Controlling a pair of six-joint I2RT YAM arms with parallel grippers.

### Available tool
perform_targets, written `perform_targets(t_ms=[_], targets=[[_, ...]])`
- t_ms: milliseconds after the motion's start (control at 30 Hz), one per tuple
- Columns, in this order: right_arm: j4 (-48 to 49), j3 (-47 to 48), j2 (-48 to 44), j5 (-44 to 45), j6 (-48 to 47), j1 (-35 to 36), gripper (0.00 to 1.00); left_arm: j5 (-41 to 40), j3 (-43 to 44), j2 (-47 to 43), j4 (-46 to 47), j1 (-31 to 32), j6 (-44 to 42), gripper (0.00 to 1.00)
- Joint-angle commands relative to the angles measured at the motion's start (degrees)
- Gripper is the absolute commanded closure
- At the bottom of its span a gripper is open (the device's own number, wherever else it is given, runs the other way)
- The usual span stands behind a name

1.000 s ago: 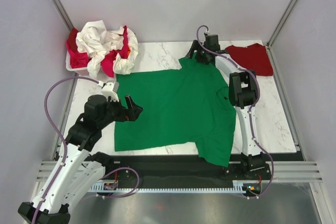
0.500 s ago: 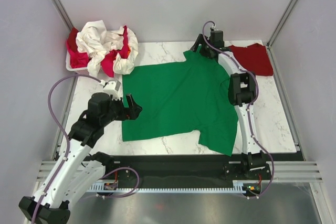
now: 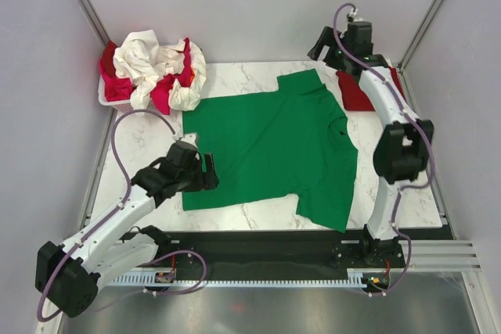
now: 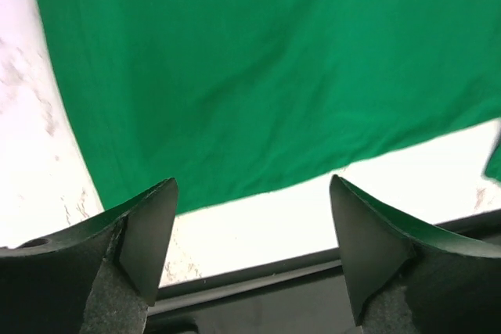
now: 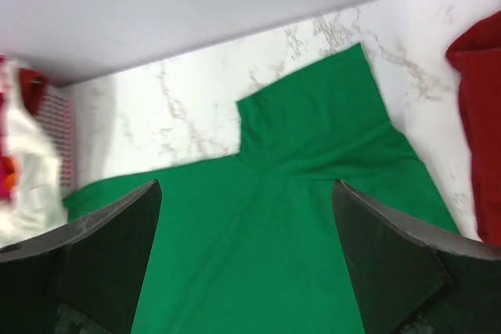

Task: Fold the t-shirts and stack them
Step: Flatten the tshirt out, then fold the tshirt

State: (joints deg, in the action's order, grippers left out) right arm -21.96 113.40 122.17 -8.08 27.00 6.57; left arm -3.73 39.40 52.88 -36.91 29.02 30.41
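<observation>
The left arm reaches low from 7 o'clock, its left gripper [image 3: 207, 174] spread wide and empty at the near-left corner of the bright green t-shirt [image 3: 270, 146], which lies flat mid-table. The right arm stretches to 1 o'clock, with the right gripper [image 3: 327, 46] raised, wide and empty, beside the dark red t-shirt [image 3: 354, 93].

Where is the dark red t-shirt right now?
In the top view the dark red t-shirt lies at the far right corner of the table, partly hidden under the right arm, just right of the green t-shirt.
</observation>
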Motion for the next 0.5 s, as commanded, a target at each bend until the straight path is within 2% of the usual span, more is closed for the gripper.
perform_targets(t_ms=[0, 33, 100, 200, 267, 467], targets=[[2.9, -9.9, -17.7, 1.7, -0.1, -0.2, 0.02, -5.5, -3.8, -0.1, -1.3, 4.5, 14.2, 0.17], [5.1, -16.7, -20.5, 1.3, 0.2, -0.1, 0.02, -9.9, -4.8, -0.5, -2.4, 4.7, 15.9, 0.22], [6.8, -22.4, -27.1, 1.2, 0.2, -0.2, 0.02, -10.9, -8.1, -2.6, -2.4, 4.9, 20.1, 0.34], [6.0, -30.0, -33.8, 1.9, -0.7, -0.2, 0.02, -15.1, -13.0, -6.6, -2.1, 4.9, 26.2, 0.34], [6.0, -35.2, -37.2, 0.4, 0.5, -0.2, 0.02, -16.9, -13.0, -7.7, -2.3, 4.8, 27.8, 0.34], [5.8, -44.0, -47.1, -4.0, 1.9, 0.9, 0.02, -18.2, -15.0, -4.8, -3.6, 4.8, 34.7, 0.27]])
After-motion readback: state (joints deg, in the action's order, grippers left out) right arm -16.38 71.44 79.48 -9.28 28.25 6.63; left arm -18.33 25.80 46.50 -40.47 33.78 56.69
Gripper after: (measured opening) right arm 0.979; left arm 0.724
